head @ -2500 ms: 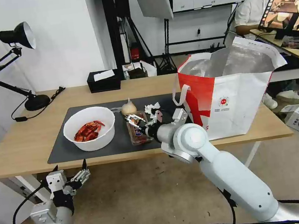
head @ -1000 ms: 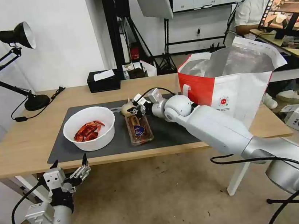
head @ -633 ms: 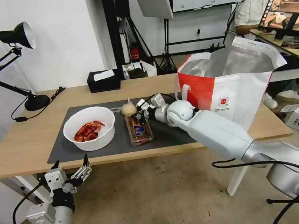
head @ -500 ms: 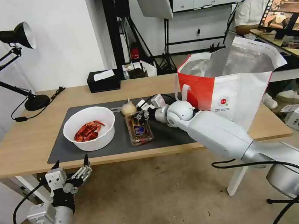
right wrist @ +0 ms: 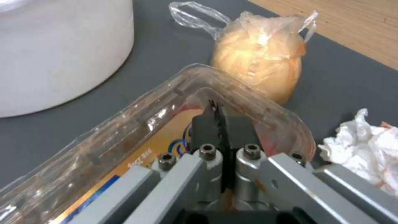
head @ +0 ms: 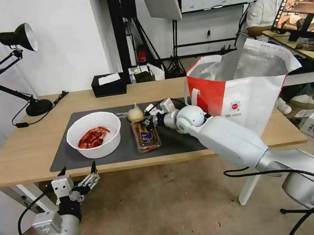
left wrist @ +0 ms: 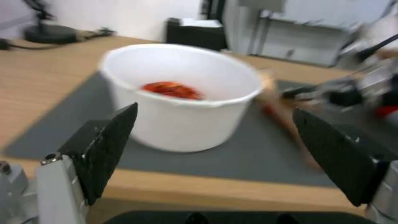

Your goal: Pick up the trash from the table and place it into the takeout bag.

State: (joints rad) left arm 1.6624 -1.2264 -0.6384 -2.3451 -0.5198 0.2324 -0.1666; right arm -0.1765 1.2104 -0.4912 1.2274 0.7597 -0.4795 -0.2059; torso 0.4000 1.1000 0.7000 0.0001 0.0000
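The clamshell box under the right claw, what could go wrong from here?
The right claw is pinched on just the rim of the clamshell box, so the thin plastic might slip or pop open when lifted. The knotted bag and crumpled tissue lie close by and could get knocked.

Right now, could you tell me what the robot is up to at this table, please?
It is clearing meal trash into the takeout bag standing on the table. The right pincer has its fingers shut at the far end of the clear plastic box on the grey mat, beside the small knotted bag and crumpled tissue. The left pincer hangs open in front of the table edge, facing the white bowl of shells.
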